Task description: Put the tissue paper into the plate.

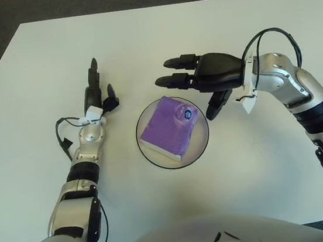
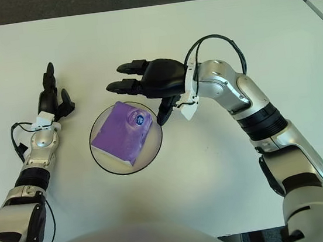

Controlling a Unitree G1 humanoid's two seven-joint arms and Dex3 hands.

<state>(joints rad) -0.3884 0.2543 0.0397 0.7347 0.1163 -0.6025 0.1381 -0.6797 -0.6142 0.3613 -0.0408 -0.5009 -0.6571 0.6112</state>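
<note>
A purple tissue pack point(image 1: 169, 126) lies inside the round plate point(image 1: 147, 152) at the middle of the white table. My right hand point(image 1: 195, 81) hovers just above and behind the plate's far right rim, its black fingers spread and holding nothing. The thumb point(image 1: 217, 103) hangs down beside the plate's right edge, apart from the pack. My left hand point(image 1: 97, 92) shows to the left of the plate, fingers stretched out flat and empty.
The white table point(image 1: 255, 162) reaches to the dark floor at the back and sides. A black cable point(image 1: 269, 40) loops over my right wrist. A thin cable point(image 1: 63, 136) runs beside my left forearm.
</note>
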